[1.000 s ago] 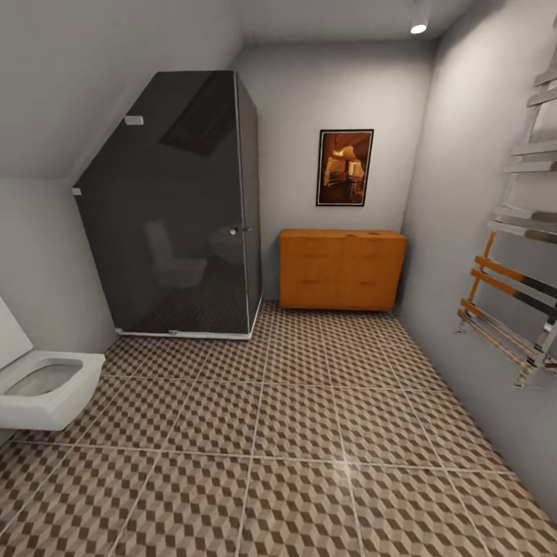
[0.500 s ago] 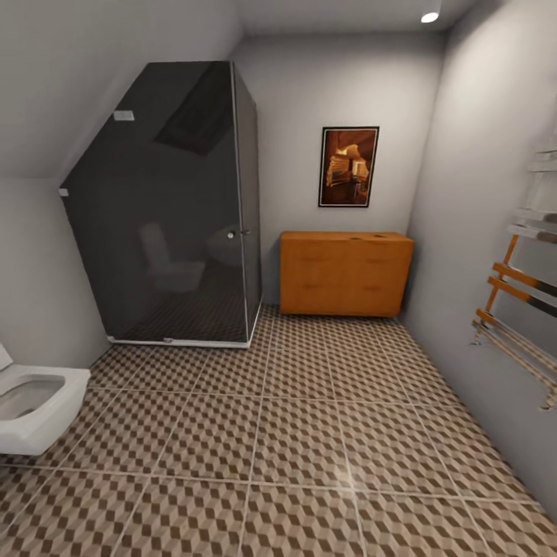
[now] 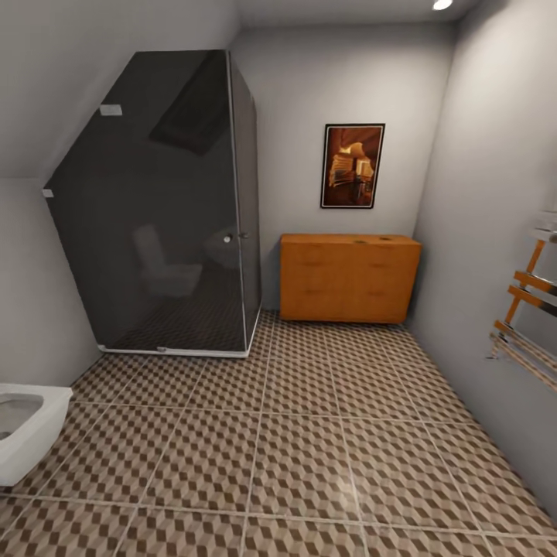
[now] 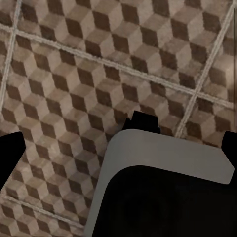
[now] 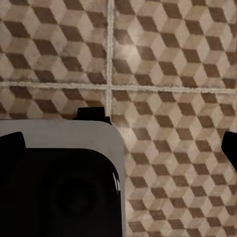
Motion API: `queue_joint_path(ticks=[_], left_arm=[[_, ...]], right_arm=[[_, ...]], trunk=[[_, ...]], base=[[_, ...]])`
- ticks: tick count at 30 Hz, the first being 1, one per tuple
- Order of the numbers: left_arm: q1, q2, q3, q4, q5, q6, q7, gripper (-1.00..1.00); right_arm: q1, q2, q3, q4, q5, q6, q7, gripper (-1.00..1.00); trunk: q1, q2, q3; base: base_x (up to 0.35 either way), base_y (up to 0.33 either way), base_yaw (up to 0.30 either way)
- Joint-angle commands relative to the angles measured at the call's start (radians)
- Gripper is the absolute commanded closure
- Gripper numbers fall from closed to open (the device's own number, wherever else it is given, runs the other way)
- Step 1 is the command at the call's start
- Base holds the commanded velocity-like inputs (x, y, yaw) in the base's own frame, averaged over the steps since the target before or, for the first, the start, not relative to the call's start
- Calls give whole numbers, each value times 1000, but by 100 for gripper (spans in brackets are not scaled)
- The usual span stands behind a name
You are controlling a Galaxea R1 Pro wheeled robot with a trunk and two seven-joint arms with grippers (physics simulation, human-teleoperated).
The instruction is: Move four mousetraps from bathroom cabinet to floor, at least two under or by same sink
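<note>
1. Looking at cabinet (image 3: 350, 278) right of centre in the head view, sitting against the far wall under a framed picture (image 3: 353, 165); two small specks on its top right, too small to identify as mousetraps
2. Seeing dark glass shower enclosure (image 3: 162, 209) filling centre-left, just beside the cabinet
3. Showing bathroom floor (image 3: 302, 433) across the lower half, toilet (image 3: 23, 425) at lower left edge, towel rail (image 3: 530, 317) at right edge
4. Pointing down at floor tiles in both wrist views; finger tips barely showing at the frame edges, grasp state of either gripper not determinable
</note>
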State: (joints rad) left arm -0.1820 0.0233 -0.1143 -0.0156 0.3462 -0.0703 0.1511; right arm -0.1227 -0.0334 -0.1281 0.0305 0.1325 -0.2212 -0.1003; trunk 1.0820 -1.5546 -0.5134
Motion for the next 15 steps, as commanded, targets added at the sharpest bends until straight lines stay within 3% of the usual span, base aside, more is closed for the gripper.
queue_joint_path(ticks=[1,8,15], left_arm=[[-1,0,-8,0,8,-2,2,-100],[-1,0,-6,0,8,-4,2,-100],[-1,0,-5,0,9,-7,2,-100]], right_arm=[[-1,0,-8,3,11,-6,-4,-100],[-1,0,-8,3,9,-6,-4,-100],[-2,-1,-8,3,9,-5,-4,-100]], trunk=[[1,0,-1],[1,0,1],[1,0,2]], base=[[327,0,0],[327,0,-147],[327,0,-45]])
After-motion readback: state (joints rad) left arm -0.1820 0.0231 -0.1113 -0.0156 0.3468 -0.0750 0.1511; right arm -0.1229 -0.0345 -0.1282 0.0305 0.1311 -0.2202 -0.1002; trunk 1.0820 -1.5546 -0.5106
